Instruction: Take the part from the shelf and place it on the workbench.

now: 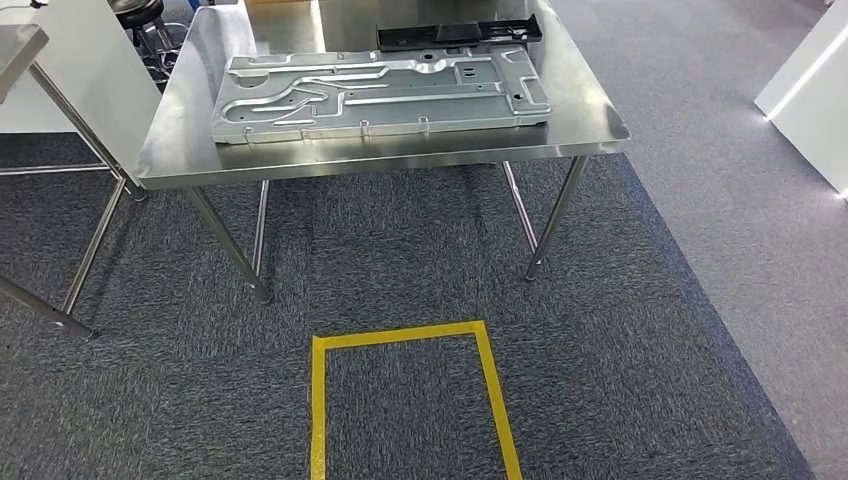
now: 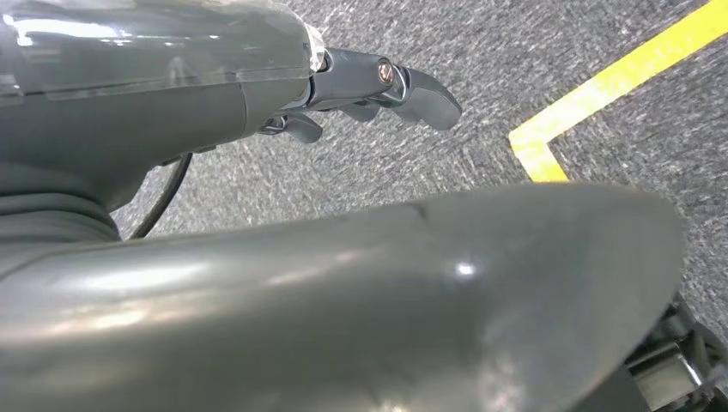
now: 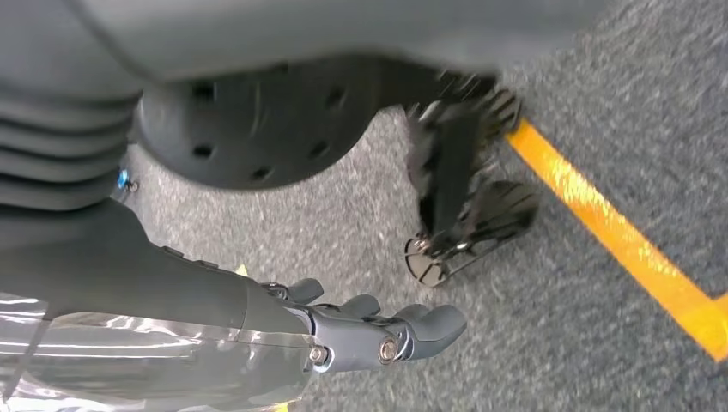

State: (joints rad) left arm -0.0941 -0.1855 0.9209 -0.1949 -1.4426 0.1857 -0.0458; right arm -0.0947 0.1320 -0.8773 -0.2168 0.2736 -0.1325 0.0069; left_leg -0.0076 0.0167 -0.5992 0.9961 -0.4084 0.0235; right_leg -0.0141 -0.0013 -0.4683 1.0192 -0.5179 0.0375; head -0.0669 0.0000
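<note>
A large silver stamped metal part (image 1: pixel 380 95) lies flat on the steel workbench (image 1: pixel 390 152) ahead of me. Behind it on the same top lies a flat black part (image 1: pixel 460 32). My left hand (image 2: pixel 352 86) hangs over the grey carpet with its fingers stretched out and nothing in them. My right hand (image 3: pixel 360 330) also hangs above the carpet, fingers loosely extended and holding nothing. Both hands are well short of the workbench.
A yellow tape rectangle (image 1: pixel 320 400) marks the carpet in front of the workbench; its line (image 2: pixel 618 81) passes near the left hand and the line (image 3: pixel 618 240) near the right hand. A second steel table (image 1: pixel 20 45) stands at the left. A white cabinet (image 1: pixel 810 90) stands at the right.
</note>
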